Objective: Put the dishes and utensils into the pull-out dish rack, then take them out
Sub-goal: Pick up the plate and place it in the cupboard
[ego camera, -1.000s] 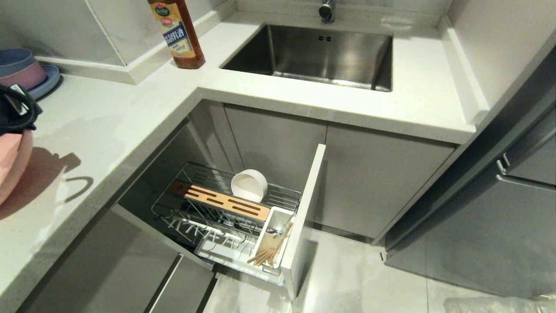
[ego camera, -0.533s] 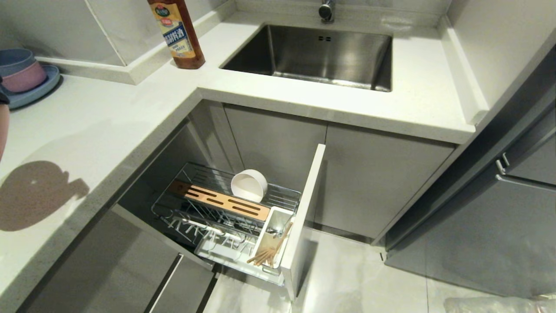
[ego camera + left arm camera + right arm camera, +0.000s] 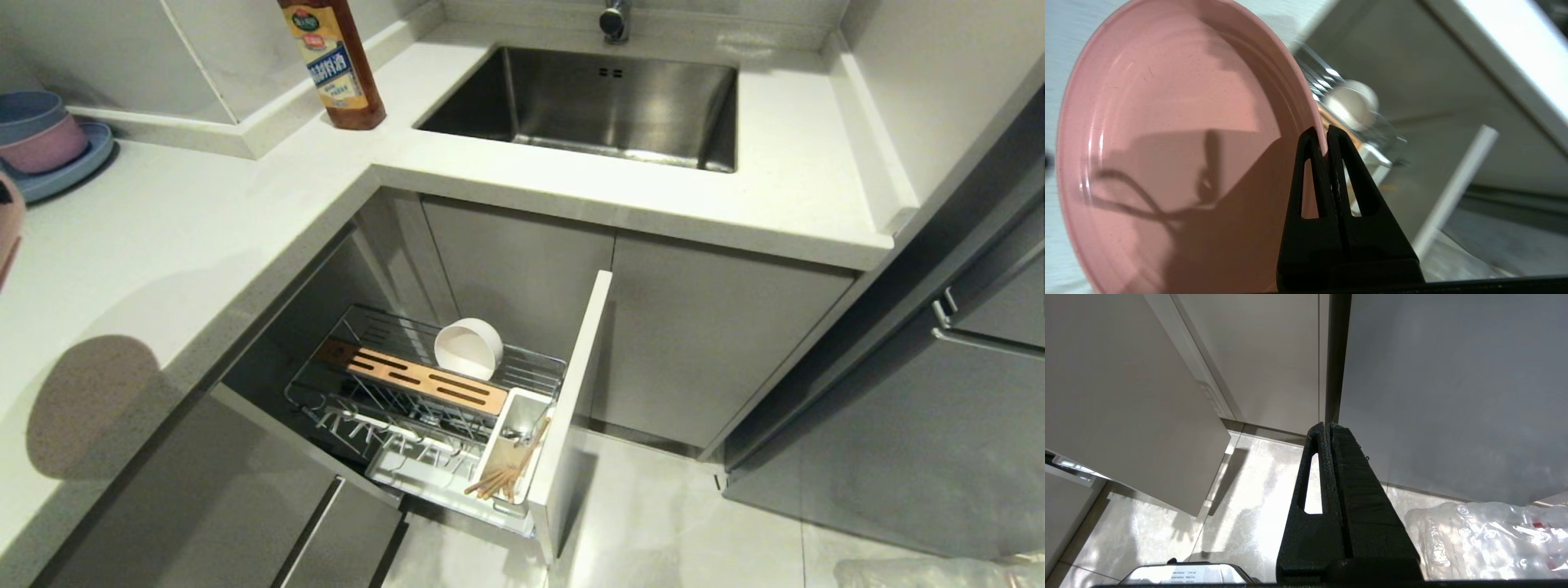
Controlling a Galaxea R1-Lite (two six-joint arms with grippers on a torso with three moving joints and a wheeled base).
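Speckled white counter (image 3: 204,237), left tool (image 3: 1326,132) pinching smooth pink round plate (image 3: 1167,143)

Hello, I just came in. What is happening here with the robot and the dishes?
The robot is working with a pull-out dish rack that stands open under the counter. The left gripper is shut on the rim of the pink plate, held above the counter at the robot's left. In the rack, the white bowl leans on its side behind the wooden block, and the chopsticks stand in the white utensil cup. The right gripper is shut and hangs idle above the floor.
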